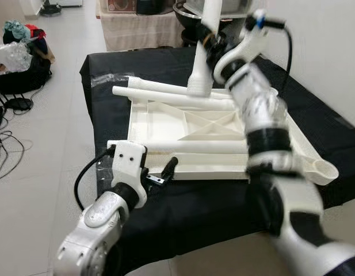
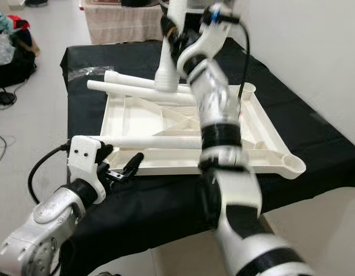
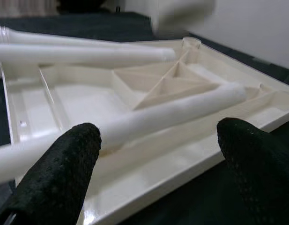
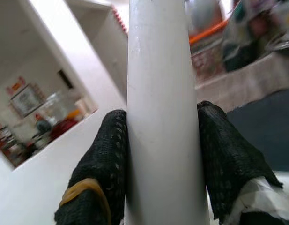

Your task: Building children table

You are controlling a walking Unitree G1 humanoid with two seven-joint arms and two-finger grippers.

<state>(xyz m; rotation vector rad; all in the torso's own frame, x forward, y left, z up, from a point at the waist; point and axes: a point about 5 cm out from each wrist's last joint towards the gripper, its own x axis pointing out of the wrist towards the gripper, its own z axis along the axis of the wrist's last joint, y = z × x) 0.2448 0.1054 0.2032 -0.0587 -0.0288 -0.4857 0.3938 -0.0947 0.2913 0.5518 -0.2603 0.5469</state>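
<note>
A black-covered table stands before me, and on it lies a white plastic children's tabletop, turned underside up so its ribs and raised rim face me. It sits in the middle of the cloth, with round leg sockets at its corners; the near right socket is open.

My right gripper is raised over the far edge of the tabletop, its two black fingers clamped on either side of a white table leg. I hold that leg upright, with its wider flared end pointing down and held in the air above the tabletop.

Three more white legs are on the table. One leg lies across the near part of the tabletop, running left to right. Two others lie side by side along the far edge, their ends reaching out past the tabletop's left side.

My left gripper is low at the near left corner of the tabletop, just beside its near edge. Its fingers are spread apart and grip nothing, with the near leg lying beyond them.

On the floor to the far left are a dark bag, some clothing and cables.
</note>
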